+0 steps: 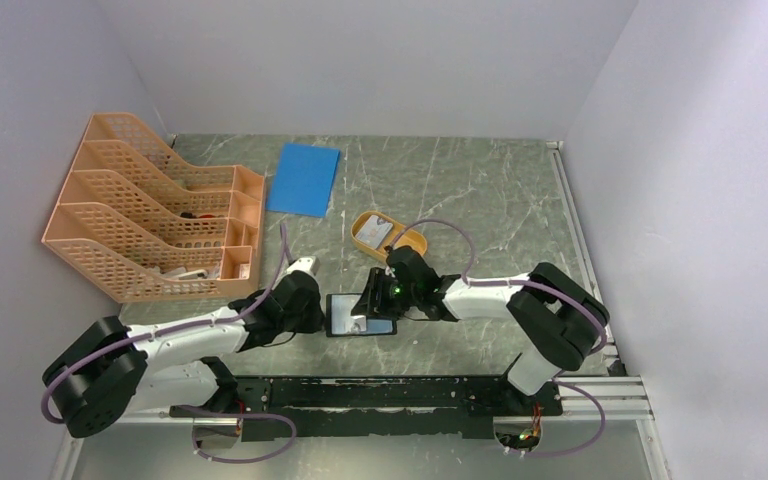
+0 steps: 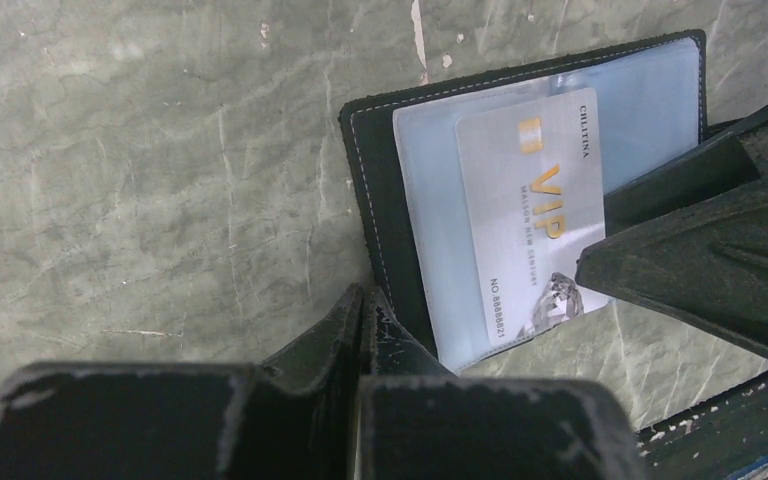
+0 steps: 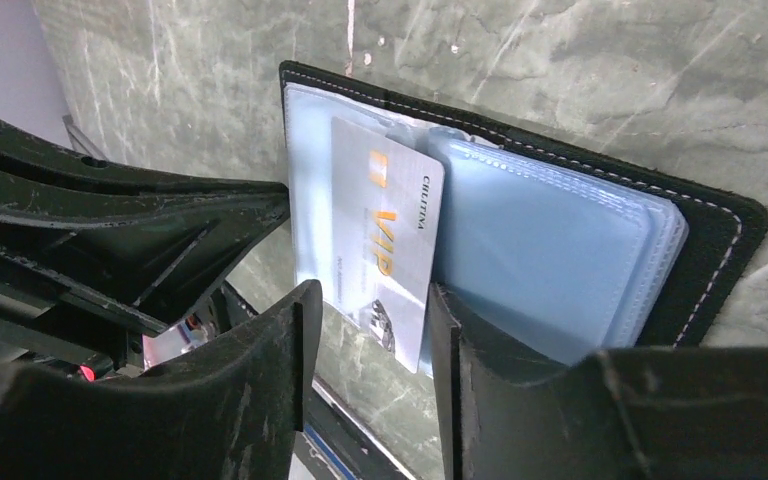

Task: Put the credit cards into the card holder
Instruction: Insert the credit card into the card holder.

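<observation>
Open card holder point(image 1: 345, 318) lies flat at centre of the top view. A silver VIP card point(image 3: 385, 230) sits partway in its clear pocket, one end sticking out past the edge. R gripper point(image 3: 365, 320) has jaws apart on either side of that end, prob. not touching it. L gripper point(image 2: 362, 310) is closed on the holder's black edge, bottom centre of its view. Pale cards point(image 1: 380, 232) sit in the orange dish point(image 1: 415, 243), just above centre
</observation>
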